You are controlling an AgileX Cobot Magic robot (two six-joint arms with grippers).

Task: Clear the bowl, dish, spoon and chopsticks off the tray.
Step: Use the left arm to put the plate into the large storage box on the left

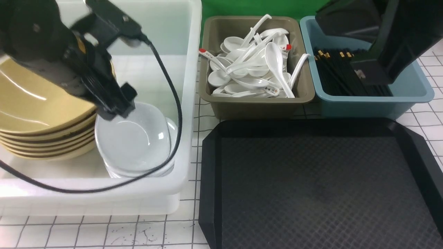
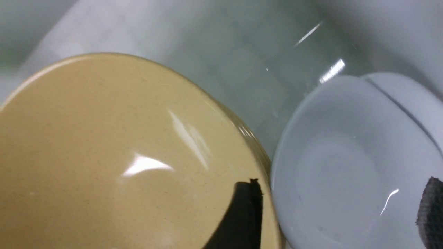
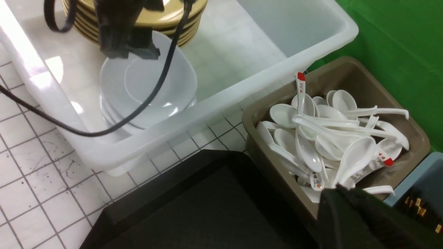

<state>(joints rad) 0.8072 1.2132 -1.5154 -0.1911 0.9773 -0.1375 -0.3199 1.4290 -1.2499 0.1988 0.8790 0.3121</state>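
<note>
left gripper above top white dish in tub.
jaws wide apart, gripping nothing, one finger over yellow bowl; right gripper closed over blue chopstick bin.

Looks like a lab mock-up of a canteen dish-return station. Shows, directly below the left pincer, a translucent white tub with stacked mustard-yellow bowls beside stacked white dishes. Shows, to the left of the right pincer, an olive bin heaped with white soup spoons, and beneath that pincer a blue bin of black chopsticks. Adds a black canteen tray nearer than both pincers, a white gridded tabletop, a green backdrop.
</note>
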